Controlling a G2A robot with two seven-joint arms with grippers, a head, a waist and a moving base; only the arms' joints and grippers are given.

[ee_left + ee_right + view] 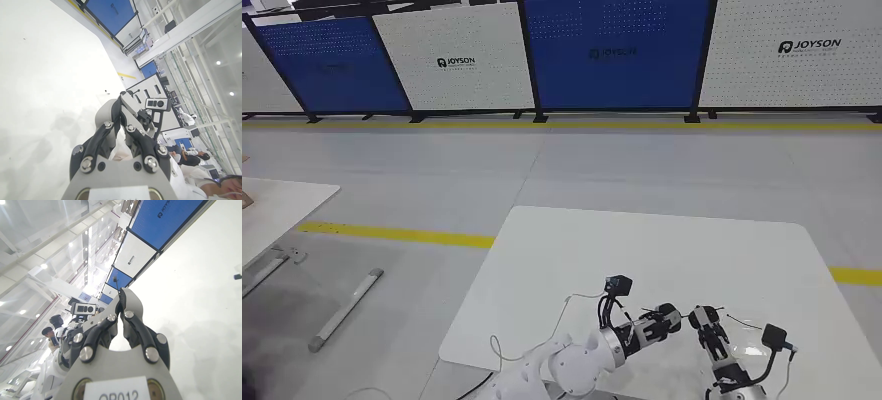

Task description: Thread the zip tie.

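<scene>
Grey-fingered, with ribbed black pads, the right gripper [120, 295] is clamped onto the zip tie [117, 285], a thin black strip that rises from its tips to a small square head. The left gripper [121, 102] close beside it is clenched too. Whether it pinches anything, I cannot tell. Both hang over the white table [189, 294], near the robot's edge.
</scene>
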